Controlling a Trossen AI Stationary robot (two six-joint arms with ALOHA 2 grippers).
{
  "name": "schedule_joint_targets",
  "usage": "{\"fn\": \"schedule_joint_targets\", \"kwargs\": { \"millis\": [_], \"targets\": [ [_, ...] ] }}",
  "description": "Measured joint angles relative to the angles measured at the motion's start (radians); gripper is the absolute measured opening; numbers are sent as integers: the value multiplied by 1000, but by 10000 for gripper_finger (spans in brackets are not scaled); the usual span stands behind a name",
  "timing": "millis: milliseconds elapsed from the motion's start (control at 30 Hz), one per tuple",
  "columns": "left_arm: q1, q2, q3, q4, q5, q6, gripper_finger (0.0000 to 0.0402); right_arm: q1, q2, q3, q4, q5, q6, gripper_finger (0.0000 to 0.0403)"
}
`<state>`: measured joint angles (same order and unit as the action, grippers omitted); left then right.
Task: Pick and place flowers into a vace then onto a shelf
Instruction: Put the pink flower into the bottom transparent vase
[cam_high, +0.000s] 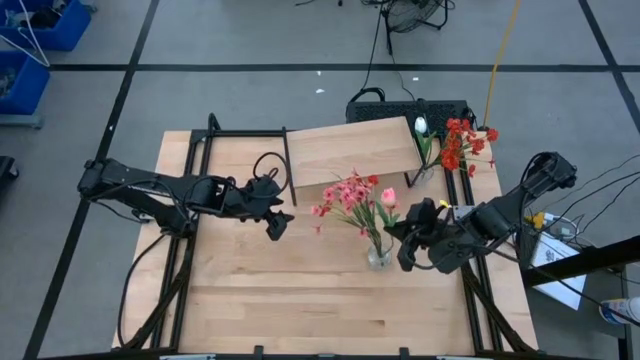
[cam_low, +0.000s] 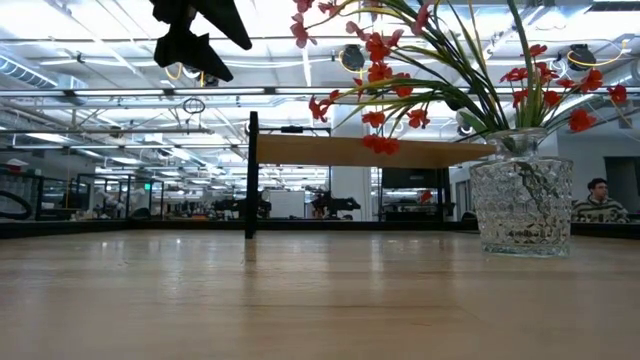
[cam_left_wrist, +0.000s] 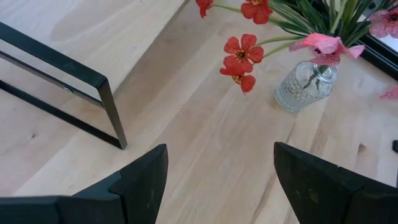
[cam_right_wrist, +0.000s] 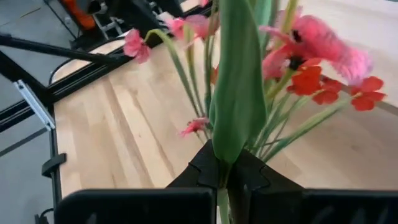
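Right gripper (cam_high: 405, 238) fingers pinching a green flower stem (cam_right_wrist: 233, 99) above the glass vase (cam_high: 379, 257), left gripper (cam_high: 277, 222) fingers spread over bare bench (cam_high: 300, 300), near the shelf (cam_high: 352, 148)

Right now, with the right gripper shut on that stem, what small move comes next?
Probably lower the right gripper so the green stem slides into the glass vase with the other flowers, then open. The left gripper waits open nearby.
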<state>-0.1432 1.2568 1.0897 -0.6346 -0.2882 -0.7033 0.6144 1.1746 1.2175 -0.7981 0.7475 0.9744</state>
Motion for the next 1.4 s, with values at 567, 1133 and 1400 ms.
{"fn": "schedule_joint_targets", "kwargs": {
  "millis": [567,1133,1400],
  "targets": [
    [0,0,0,0,-1,-2,296,-18,142,-154,316,-114,-15,3],
    [0,0,0,0,8,12,296,8,124,-287,386,-44,83,4],
    [0,0,0,-2,8,28,296,64,63,-287,392,59,51,5]
  ]
}}
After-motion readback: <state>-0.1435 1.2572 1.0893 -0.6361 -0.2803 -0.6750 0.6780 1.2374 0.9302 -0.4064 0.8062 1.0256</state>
